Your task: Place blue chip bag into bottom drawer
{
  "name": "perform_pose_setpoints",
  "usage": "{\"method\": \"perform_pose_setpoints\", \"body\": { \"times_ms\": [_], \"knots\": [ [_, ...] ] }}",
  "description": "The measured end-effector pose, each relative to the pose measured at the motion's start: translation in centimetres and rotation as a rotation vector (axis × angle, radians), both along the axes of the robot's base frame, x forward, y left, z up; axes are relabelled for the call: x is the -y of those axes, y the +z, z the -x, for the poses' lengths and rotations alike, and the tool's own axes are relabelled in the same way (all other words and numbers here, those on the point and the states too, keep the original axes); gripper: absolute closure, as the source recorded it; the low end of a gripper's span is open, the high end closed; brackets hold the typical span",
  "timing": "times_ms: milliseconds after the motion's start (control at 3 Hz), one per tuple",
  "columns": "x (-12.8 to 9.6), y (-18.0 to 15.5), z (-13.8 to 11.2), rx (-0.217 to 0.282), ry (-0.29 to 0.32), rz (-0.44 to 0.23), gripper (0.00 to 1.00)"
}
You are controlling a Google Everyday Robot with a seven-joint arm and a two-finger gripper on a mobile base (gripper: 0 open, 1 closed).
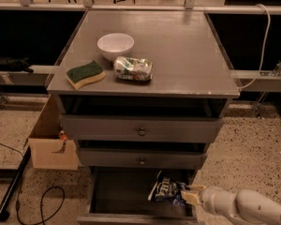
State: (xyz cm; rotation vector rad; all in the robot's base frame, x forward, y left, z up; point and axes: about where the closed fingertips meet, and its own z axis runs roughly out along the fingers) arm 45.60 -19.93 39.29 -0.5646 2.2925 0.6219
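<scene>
The blue chip bag (166, 189) is a dark navy foil bag with white lettering. It sits inside the open bottom drawer (117, 198), at its right side. My gripper (189, 196) reaches in from the lower right on a white arm (243, 206). Its tan fingers (193, 198) are at the bag's right edge and seem to hold it. The drawer is pulled out from the grey cabinet (140, 130) and has a dark interior.
On the cabinet top stand a white bowl (115, 45), a green-and-yellow sponge (85, 74) and a small green-and-white foil bag (133, 69). Two upper drawers with round knobs (141, 132) are shut. A cardboard box (49, 142) and a black cable (42, 205) lie left on the floor.
</scene>
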Motion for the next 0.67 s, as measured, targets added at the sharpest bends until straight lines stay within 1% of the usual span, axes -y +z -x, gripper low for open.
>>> {"method": "perform_pose_setpoints", "body": {
  "times_ms": [333, 667],
  "knots": [
    [-1.47, -3.45, -0.45, -0.04, 0.018, 0.045, 1.0],
    [-1.48, -3.46, -0.46, -0.041, 0.018, 0.045, 1.0]
  ]
}}
